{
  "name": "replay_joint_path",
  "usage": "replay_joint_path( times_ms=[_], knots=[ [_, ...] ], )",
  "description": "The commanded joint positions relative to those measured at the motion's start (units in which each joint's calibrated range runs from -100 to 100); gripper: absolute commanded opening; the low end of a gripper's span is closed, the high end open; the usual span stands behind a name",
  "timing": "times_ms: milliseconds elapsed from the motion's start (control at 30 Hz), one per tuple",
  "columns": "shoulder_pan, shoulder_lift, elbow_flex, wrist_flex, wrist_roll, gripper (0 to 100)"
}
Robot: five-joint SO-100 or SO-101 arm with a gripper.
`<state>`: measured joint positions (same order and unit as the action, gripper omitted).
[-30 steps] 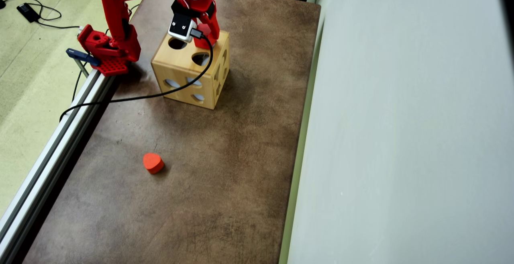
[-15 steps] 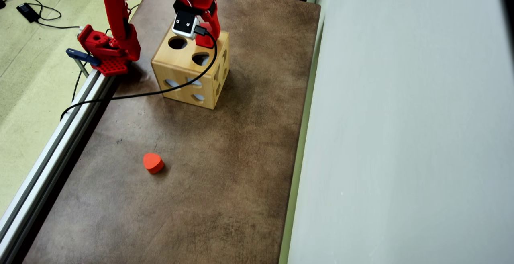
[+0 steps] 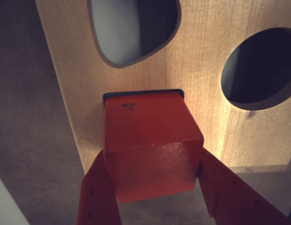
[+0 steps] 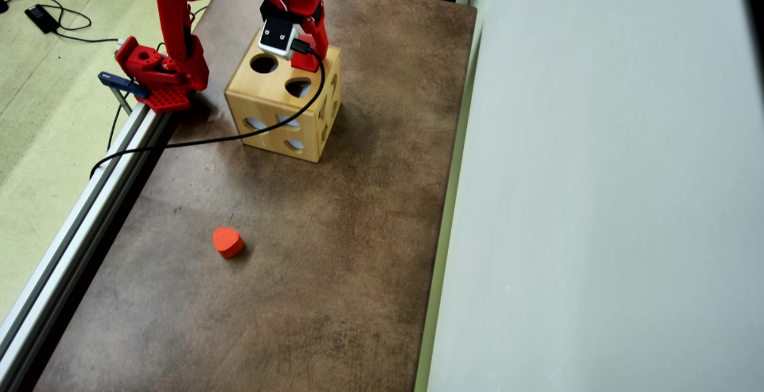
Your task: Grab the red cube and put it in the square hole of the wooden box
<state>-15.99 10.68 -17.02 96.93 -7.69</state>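
Since a second ago the wrist camera block and end effector have barely shifted over the wooden box in the overhead view; heart block and box have not moved. End effector is clenched on the red cube, one red plastic finger on each side face, seen in the wrist view. Cube is matte, slightly pebbled on the near face, sharp edges, small dark scuff on the upper face. Its far end sits at the square hole, whose dark rounded-corner rim shows just behind it; how far in it is I cannot tell. Box is pale wood with fine straight grain; top face also has a round hole and a rounded lobed cutout in the wrist view. In the overhead view oval cutouts show on the near side face. Orange-red rounded heart block lies well apart on the mottled brown bench. A black cable drapes from the camera over the box, off the bench's left edge by the aluminium rail.
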Motion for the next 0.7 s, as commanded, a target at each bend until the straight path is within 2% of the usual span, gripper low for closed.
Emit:
replay_joint_path(
  times_ms=[0, 167, 467, 667],
  knots=[
    [0.09, 0.57, 0.47, -0.07, 0.63, 16],
    [0.09, 0.07, 0.56, 0.41, 0.49, 30],
    [-0.06, -1.21, 0.38, 0.41, 0.44, 31],
    [-0.35, -20.40, -0.24, 0.41, 0.44, 31]
  ],
)
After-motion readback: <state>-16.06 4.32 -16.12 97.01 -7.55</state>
